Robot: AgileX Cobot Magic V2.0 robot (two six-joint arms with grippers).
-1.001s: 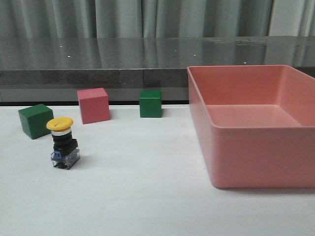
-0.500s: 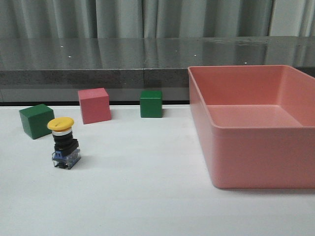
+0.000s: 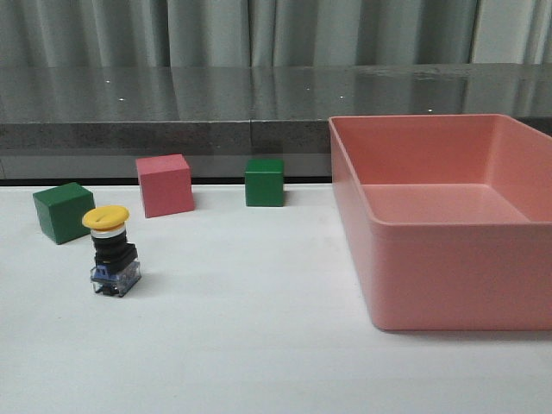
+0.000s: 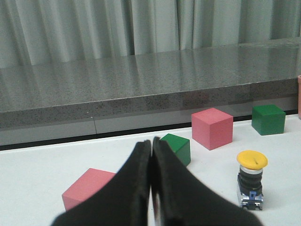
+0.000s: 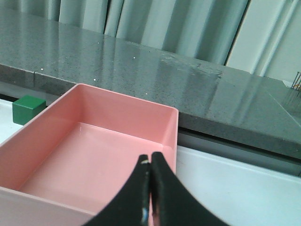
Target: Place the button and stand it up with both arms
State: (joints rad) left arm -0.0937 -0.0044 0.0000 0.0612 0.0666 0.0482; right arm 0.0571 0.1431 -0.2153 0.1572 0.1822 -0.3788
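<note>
Both the left gripper and right gripper are pressed closed, empty, away from the upright button.

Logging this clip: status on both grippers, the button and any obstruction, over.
Left gripper shut, empty; right gripper shut, empty, facing pink bin. Button upright on table, yellow cap up, untouched. Nothing blocking; green cube close behind it.

Glossy speckled stone-like ledge, smooth plastic-looking pink bin, matt white table.
</note>
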